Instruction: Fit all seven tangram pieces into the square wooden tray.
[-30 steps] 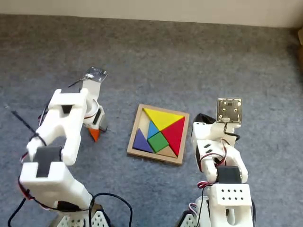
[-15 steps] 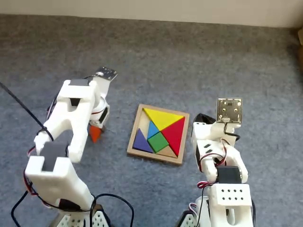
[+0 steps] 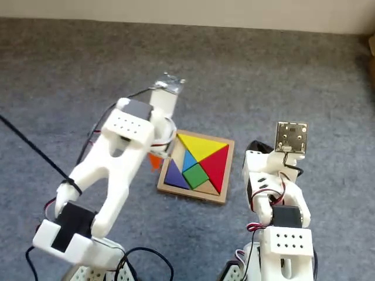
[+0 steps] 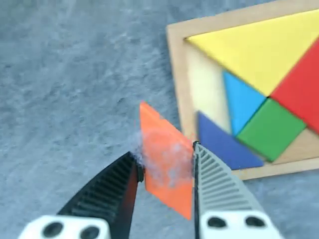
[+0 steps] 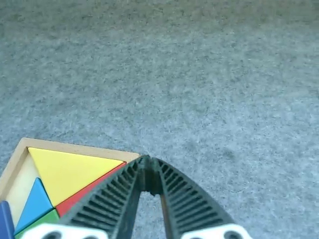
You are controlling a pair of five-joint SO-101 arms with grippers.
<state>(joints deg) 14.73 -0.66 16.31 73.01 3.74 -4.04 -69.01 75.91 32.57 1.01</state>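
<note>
Left gripper [image 4: 165, 153] nearer tray [image 4: 175, 74], orange piece [image 4: 167, 172] — clamped

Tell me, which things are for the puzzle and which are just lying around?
For the puzzle: wooden tray; orange piece, held in the left gripper; yellow triangle, red triangle, light blue triangle, green square and dark blue triangle, all in the tray.
Just there: grey carpet; right gripper, shut, near the tray.

The high view looks down from overhead; both wrist views sit close, all sharing the tray [image 3: 191, 192].
</note>
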